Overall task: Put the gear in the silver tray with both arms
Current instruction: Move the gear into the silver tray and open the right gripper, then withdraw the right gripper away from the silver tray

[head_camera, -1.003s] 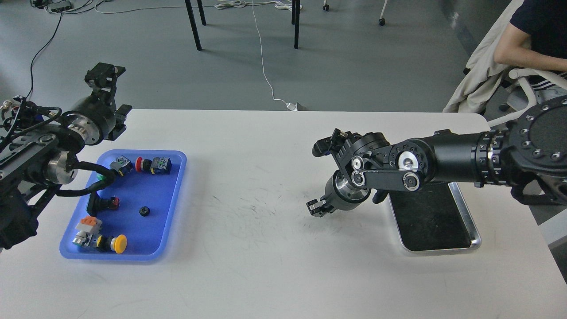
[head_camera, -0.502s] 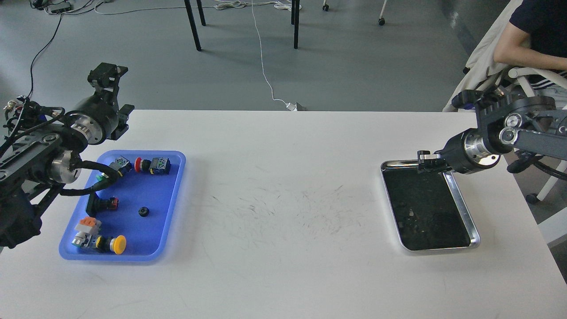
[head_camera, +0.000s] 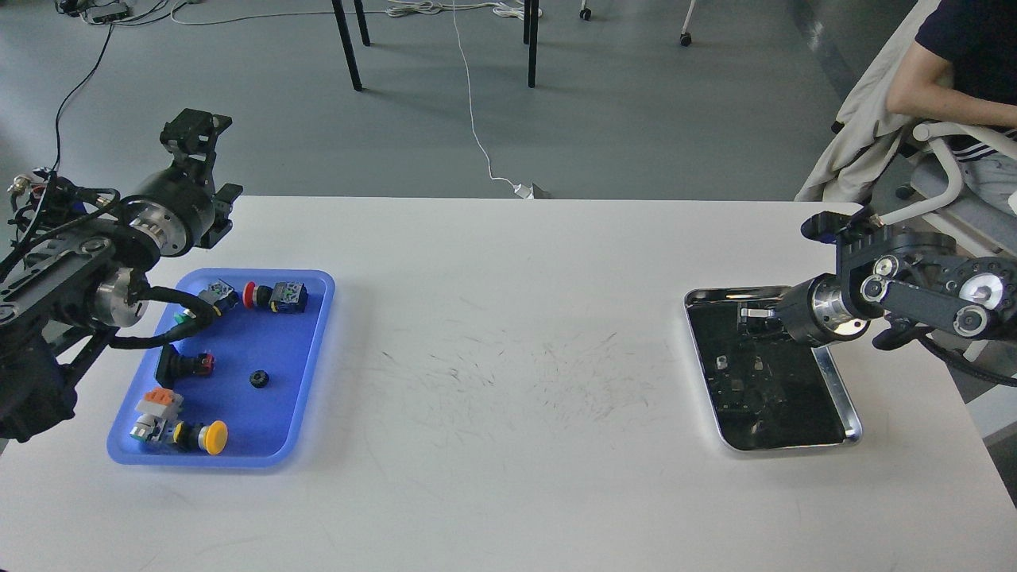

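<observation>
Head view
Table: a white table [head_camera: 493, 445] is filling most of the view, its middle marked with faint dark scuffs.
Silver tray: the silver tray [head_camera: 842, 389] is lying at the right of the table, its dark floor mirroring shapes I cannot name.
Right gripper: the right gripper [head_camera: 751, 312] is hanging over the tray's far end, pointing left – it is small and dark against the floor, so I cannot tell whether the jaws are parted or closed, or whether anything is between them.
Right arm: its wrist is reaching in from the right edge, where the rest is cut off.
Gear: a small black toothed piece [head_camera: 258, 379] is sitting in the blue tray [head_camera: 314, 357], apart from the other parts.
Other parts: a yellow push button [head_camera: 213, 437] and a red-capped switch [head_camera: 253, 295] are lying there too – cables are hiding some of the left side.
Left gripper: the left gripper [head_camera: 193, 133] is standing raised beyond the blue tray's far left corner, seen from the side, its jaws wide open.
Person: a seated person [head_camera: 953, 63] is being cropped by the top right corner.
</observation>
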Robot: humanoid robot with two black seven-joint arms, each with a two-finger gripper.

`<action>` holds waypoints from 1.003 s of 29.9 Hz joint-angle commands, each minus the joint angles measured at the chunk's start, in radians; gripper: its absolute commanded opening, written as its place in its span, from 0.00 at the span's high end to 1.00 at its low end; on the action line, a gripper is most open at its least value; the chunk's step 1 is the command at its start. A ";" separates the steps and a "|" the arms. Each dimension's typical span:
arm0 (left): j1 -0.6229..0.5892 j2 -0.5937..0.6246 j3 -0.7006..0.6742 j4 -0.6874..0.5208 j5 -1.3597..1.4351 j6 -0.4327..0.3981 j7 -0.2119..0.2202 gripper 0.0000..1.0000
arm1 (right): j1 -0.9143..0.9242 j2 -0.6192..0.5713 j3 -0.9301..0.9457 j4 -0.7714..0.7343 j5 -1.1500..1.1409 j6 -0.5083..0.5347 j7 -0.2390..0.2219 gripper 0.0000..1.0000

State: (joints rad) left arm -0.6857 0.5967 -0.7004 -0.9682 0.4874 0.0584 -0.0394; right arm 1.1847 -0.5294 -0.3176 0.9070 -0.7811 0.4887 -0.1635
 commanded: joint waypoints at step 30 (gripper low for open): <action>0.012 0.303 0.073 -0.420 0.114 -0.040 0.027 0.02 | -0.014 -0.336 0.782 0.024 1.122 0.000 0.033 0.01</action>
State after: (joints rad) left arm -0.6744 0.7987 -0.6632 -1.2555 0.5856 0.0312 -0.0147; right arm 1.2368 -0.8351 0.4487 0.9666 0.0494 0.4885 -0.1552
